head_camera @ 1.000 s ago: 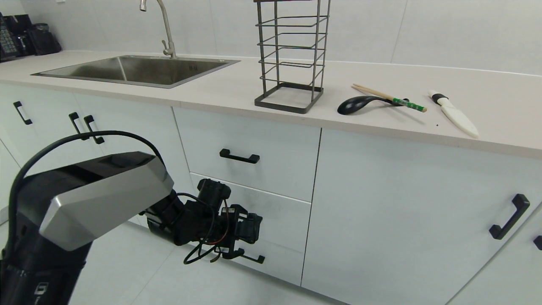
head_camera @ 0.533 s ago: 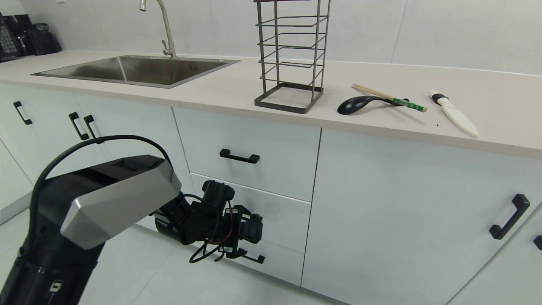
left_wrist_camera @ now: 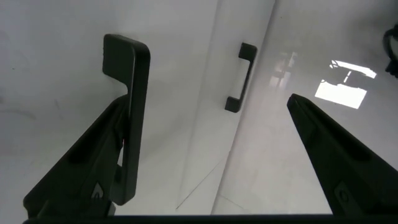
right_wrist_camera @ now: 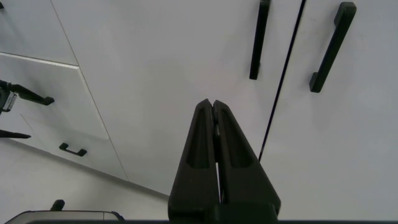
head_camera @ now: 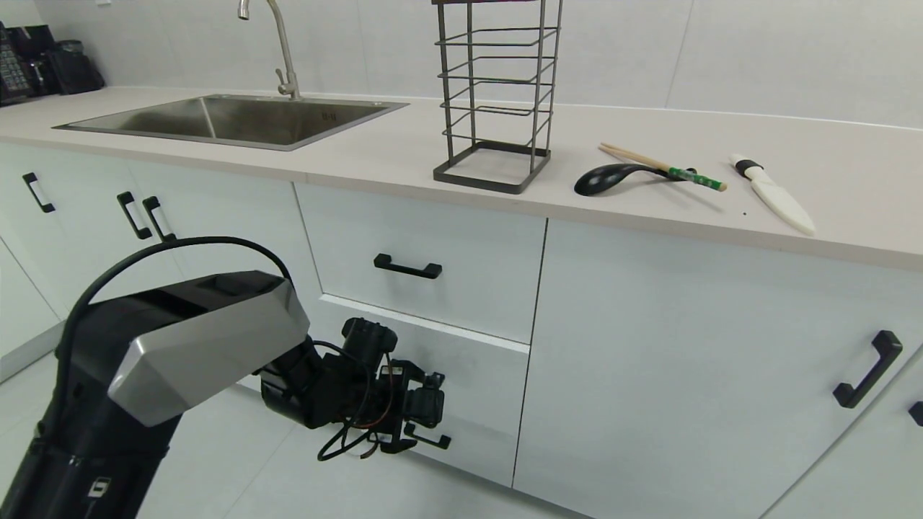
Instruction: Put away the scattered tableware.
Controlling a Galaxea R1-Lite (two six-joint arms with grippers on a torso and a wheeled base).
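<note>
At the drawer handle [left_wrist_camera: 127, 118], left gripper [left_wrist_camera: 206, 99] stands parted

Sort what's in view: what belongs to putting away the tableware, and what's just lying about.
Belongs to the job:
black spoon, chopsticks and white knife, all on the counter
lower drawer handle, at the open left gripper
wire rack, possibly

Just lying about:
sink
faucet
dark items at the counter's far end
</note>
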